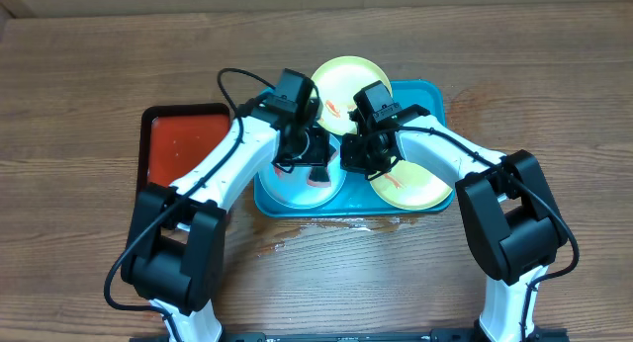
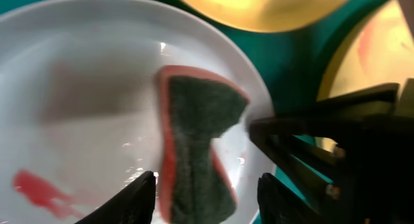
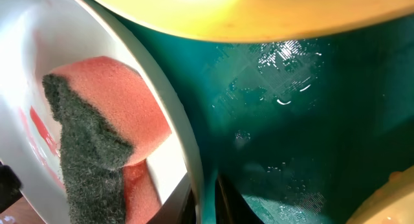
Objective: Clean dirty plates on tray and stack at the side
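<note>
The light blue plate lies in the left part of the turquoise tray, directly under both hands. A pink sponge rests on it, green scouring face up, below the parted fingers of the left hand. They do not press it. The right hand is clamped on that plate's right rim. A red smear marks the plate. One yellow-green plate overhangs the tray's far rim, and a second yellow-green plate lies at the tray's right. Both arms reach in from the near edge, elbows out, wrists angled down. A red tray sits to the left on the counter.
</note>
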You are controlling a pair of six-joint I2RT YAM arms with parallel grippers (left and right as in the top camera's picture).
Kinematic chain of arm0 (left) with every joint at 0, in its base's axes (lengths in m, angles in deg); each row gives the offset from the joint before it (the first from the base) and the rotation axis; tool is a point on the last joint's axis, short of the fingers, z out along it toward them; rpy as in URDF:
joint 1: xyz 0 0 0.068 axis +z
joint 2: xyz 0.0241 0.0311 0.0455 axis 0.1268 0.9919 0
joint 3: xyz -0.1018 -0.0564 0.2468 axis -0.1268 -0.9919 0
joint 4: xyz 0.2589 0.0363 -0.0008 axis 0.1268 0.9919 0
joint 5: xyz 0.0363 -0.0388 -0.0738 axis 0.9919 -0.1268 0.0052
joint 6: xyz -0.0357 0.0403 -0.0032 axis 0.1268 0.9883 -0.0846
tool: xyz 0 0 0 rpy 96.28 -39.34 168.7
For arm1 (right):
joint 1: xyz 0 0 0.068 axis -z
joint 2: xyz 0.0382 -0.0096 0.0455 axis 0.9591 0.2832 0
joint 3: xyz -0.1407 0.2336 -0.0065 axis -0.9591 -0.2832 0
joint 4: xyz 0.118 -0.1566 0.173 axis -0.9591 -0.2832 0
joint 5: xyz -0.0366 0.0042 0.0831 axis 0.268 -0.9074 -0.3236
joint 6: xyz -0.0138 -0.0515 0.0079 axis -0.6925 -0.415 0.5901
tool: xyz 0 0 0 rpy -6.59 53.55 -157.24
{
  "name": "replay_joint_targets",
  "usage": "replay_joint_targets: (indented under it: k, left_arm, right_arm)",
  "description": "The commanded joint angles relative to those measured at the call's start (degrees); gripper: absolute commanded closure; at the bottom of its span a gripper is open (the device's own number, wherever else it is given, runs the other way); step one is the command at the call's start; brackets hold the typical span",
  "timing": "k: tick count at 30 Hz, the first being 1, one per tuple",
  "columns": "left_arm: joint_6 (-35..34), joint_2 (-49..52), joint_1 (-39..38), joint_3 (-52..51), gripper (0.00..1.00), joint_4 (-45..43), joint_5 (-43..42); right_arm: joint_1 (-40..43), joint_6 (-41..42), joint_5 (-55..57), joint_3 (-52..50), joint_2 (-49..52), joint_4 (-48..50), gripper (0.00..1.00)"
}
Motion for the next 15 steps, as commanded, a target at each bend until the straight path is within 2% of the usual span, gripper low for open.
replay_joint_targets:
  k: [1,15]
  left_arm:
    - [0.6,1.3,-1.2,-0.4,0.5,-0.9,2.3]
    - [0.5,4.8,-1.4,-0.5,0.59,-1.6,4.3]
  right_arm:
    - [-0.3,-0.1,1.1,0.2,0.5,0.0,0.89]
    - [-0.3,-0.2,1.9,0.2,0.5,-0.5,0.88]
